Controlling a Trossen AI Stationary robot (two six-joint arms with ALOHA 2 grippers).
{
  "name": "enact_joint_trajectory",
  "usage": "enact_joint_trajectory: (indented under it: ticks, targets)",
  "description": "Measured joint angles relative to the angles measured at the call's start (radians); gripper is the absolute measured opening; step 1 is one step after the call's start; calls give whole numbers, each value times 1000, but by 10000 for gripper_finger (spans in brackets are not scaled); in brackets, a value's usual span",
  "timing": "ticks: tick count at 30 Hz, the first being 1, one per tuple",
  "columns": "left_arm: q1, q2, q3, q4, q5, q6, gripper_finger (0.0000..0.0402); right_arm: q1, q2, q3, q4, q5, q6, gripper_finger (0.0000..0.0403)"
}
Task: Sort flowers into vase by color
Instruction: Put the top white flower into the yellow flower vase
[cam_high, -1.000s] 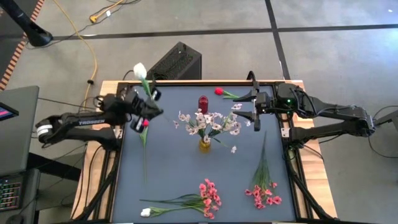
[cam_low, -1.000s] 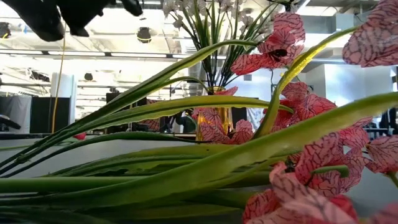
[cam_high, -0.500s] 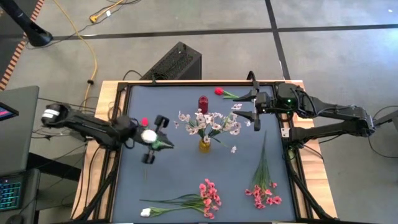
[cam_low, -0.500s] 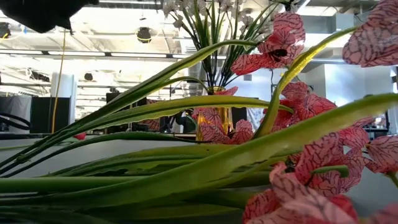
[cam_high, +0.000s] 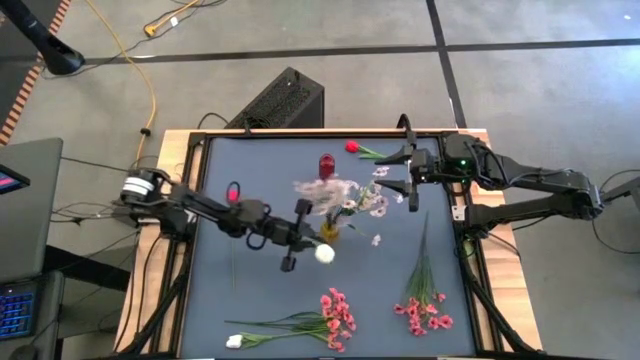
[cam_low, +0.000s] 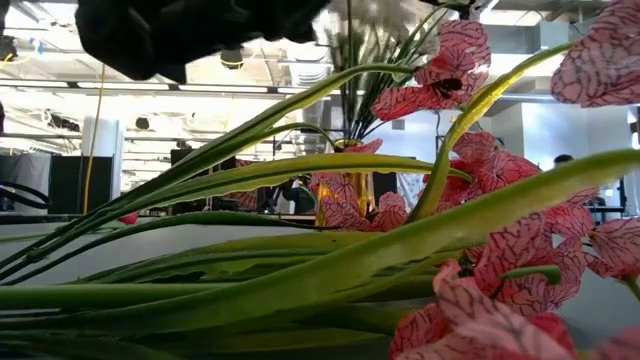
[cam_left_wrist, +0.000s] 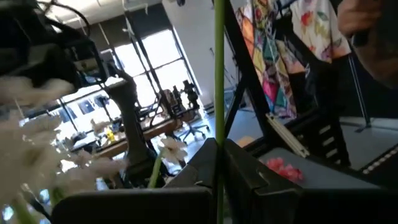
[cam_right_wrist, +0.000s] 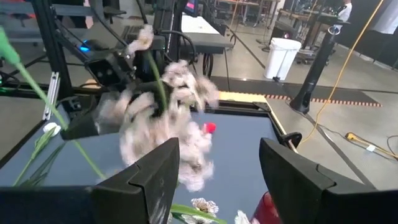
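My left gripper (cam_high: 316, 238) is over the table's middle, right beside the yellow vase (cam_high: 329, 236), and is shut on a white-bud flower (cam_high: 325, 254). The pale pink-white blossoms (cam_high: 345, 195) standing in that vase are smeared with motion. My right gripper (cam_high: 409, 179) waits open at the far right, touching nothing. One red rosebud (cam_high: 233, 195) lies on the mat at the left and another (cam_high: 352, 147) at the far edge. Two bright pink sprays (cam_high: 337, 314) (cam_high: 424, 312) and a second white bud (cam_high: 234, 341) lie along the near edge. My left gripper pinches the flower's thin green stem (cam_left_wrist: 218, 134) between its two fingers, which lie across it. They come level from the table's left. The stem stands upright and lifted clear, with the white bud above the fingers. Whether its lower end is inside the vase is hidden.
A dark red vase (cam_high: 326, 164) stands behind the yellow one. The dark mat (cam_high: 270, 300) is framed by black rails. In the low view, pink blossoms (cam_low: 520, 250) and long green leaves (cam_low: 250, 290) fill the foreground. A black case (cam_high: 283, 100) sits beyond the far edge.
My left gripper has swung from the table's far left corner toward the right and near side, up to the yellow vase, carrying the white-bud flower. The flower has tipped from lying slanted toward the far edge to standing upright. The blossoms in the vase have begun to shake.
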Motion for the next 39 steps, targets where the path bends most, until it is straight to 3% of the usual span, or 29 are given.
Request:
enact_joint_trajectory:
  ticks: [9, 15, 22, 39]
  targets:
    - [34, 30, 35, -38, 16, 47, 0, 0, 0, 0, -23, 0, 0, 248]
    - [32, 31, 35, -117, -78, 145, 0, 0, 0, 0, -37, 0, -1, 248]
    - [32, 31, 35, -142, -97, 156, 0, 0, 0, 0, -43, -1, -4, 248]
    - [62, 31, 35, -208, -108, 6, 0, 0, 0, 0, -43, 0, -3, 248]
